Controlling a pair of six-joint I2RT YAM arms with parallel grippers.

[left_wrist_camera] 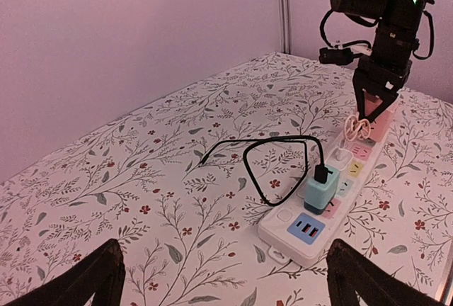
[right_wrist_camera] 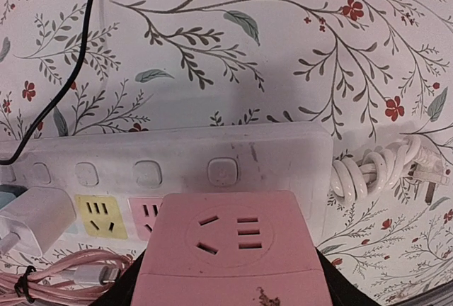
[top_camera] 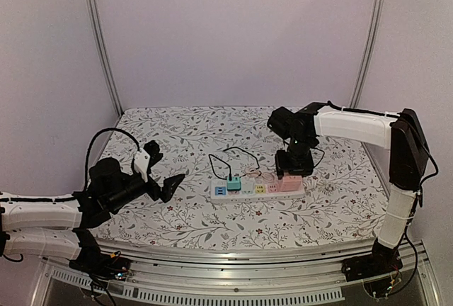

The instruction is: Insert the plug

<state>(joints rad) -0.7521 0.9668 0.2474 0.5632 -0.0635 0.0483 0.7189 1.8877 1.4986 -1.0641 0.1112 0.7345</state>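
A white power strip [top_camera: 248,191] lies on the floral tablecloth, mid-table. My right gripper [top_camera: 294,166] is shut on a pink cube plug [top_camera: 289,181] and holds it upright over the strip's right end. In the right wrist view the pink plug [right_wrist_camera: 230,249] fills the space between my dark fingers [right_wrist_camera: 333,288] and covers the strip's [right_wrist_camera: 184,157] last socket. Its pins are hidden, so I cannot tell if it is seated. My left gripper [top_camera: 164,169] is open and empty, left of the strip. The left wrist view shows the strip [left_wrist_camera: 304,239] and the pink plug [left_wrist_camera: 383,123].
A teal charger [top_camera: 233,183] with a looped black cable [top_camera: 237,154] is plugged in near the strip's left end. A white charger [right_wrist_camera: 32,221] and a pink cable [right_wrist_camera: 64,270] sit beside free yellow [right_wrist_camera: 99,215] and pink sockets. The strip's coiled white cord [right_wrist_camera: 375,171] lies at its right.
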